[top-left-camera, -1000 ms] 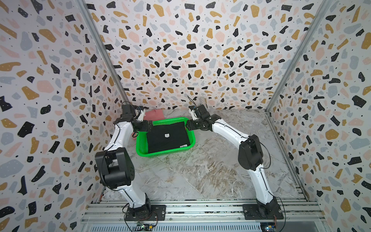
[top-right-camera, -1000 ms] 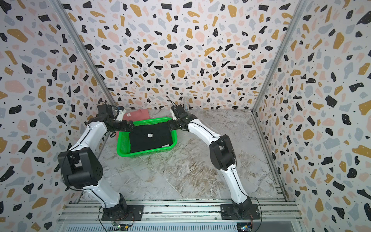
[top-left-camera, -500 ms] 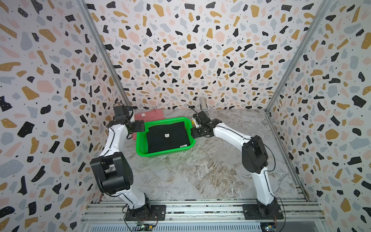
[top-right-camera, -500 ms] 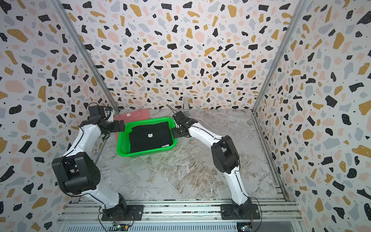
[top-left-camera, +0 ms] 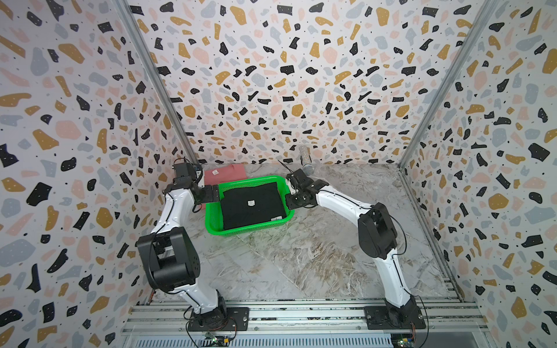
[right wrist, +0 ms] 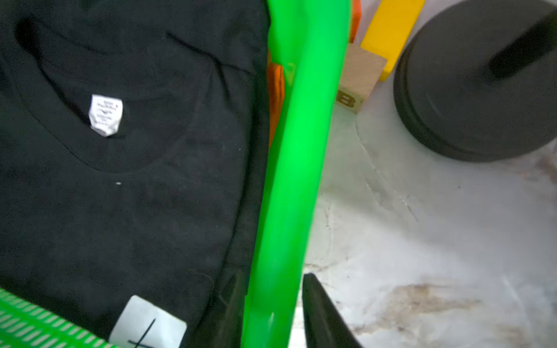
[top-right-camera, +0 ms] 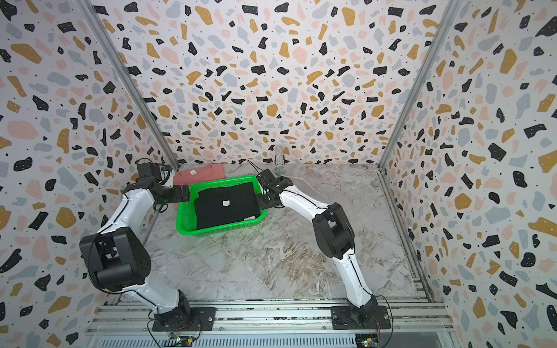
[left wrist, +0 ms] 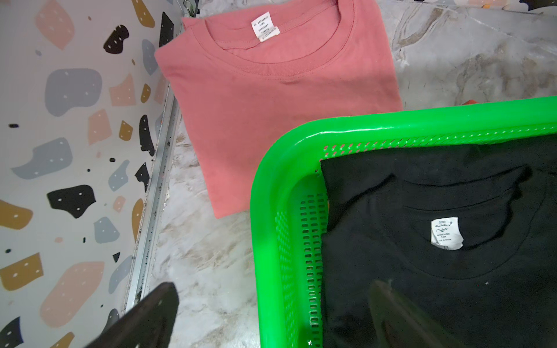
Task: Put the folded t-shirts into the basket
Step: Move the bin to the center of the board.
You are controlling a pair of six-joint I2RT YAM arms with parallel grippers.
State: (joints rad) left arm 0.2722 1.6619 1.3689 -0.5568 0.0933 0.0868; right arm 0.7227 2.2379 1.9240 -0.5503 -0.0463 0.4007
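On the right gripper [right wrist: 271, 315] the jaws straddle the right rim of the basket [top-left-camera: 254, 228], seemingly pinching it, though the view is blurred. The left gripper [left wrist: 271, 322] hangs with jaws wide apart over the left rim. Inside lies the black shirt [top-left-camera: 241, 208], an edge of the orange shirt [right wrist: 275, 90] beneath it. The pink shirt [top-left-camera: 224, 174] lies on the bench [top-left-camera: 301, 256], at the basket's far-left corner.

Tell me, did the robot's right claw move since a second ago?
Yes. The right claw slid along the right rim of the bright green plastic mesh basket, from near its far corner toward the middle, nearer the camera.
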